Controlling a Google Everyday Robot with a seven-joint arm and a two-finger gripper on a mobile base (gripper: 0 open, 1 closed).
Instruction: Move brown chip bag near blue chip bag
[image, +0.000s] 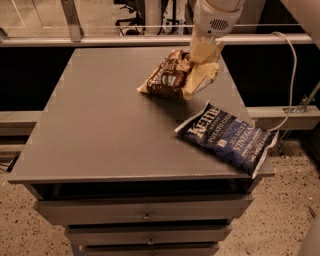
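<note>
1. Toward the far edge of the tabletop (100, 130), right of its middle, I am watching the brown chip bag (167, 77) hanging tilted, seemingly lifted off the surface.
2. Just right of it, the gripper (201, 70) is reaching down from above, its jaws pinching closed on the bag's crumpled right end.
3. Further right, the blue chip bag (225, 137) is lying flat against the right edge, one end overhanging near the front right corner.
4. I am judging this as the carrying step. The bags are near each other but apart, so the next move is lowering the brown chip bag onto the bare surface just beside the blue one, then releasing it.
5. I am counting one brown chip bag, one blue chip bag and one gripper.
</note>
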